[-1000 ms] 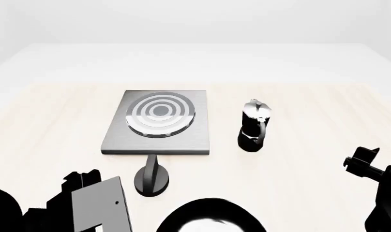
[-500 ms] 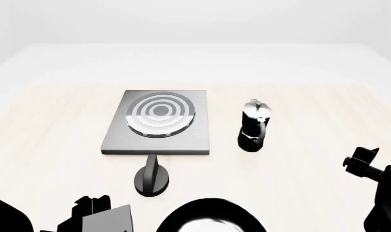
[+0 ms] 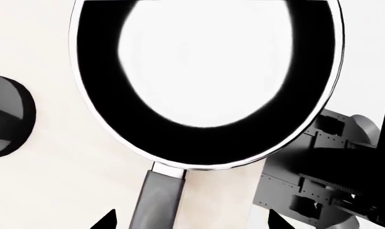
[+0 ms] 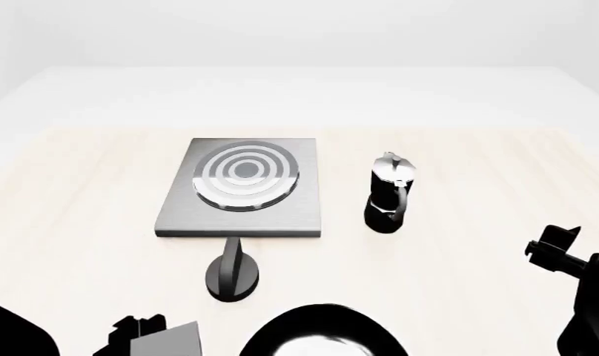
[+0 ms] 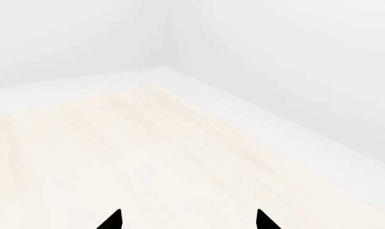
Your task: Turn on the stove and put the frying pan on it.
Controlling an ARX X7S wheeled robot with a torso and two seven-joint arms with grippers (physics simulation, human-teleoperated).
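Lengthwise, frying pan (image 3: pixel 208 81) handle toward left jaws

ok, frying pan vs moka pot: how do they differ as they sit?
The frying pan is wide, low and open; the moka pot is narrow and upright. The pan is at the table's near edge, in front of the stove; the pot stands right of the stove. The pan's inside reflects pale; the pot has a silver top. Both are mostly black.

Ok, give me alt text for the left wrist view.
A black frying pan with a glossy pale inside fills the view, its handle running toward the camera between the left gripper's spread fingertips. A dark round knob sits at one edge.
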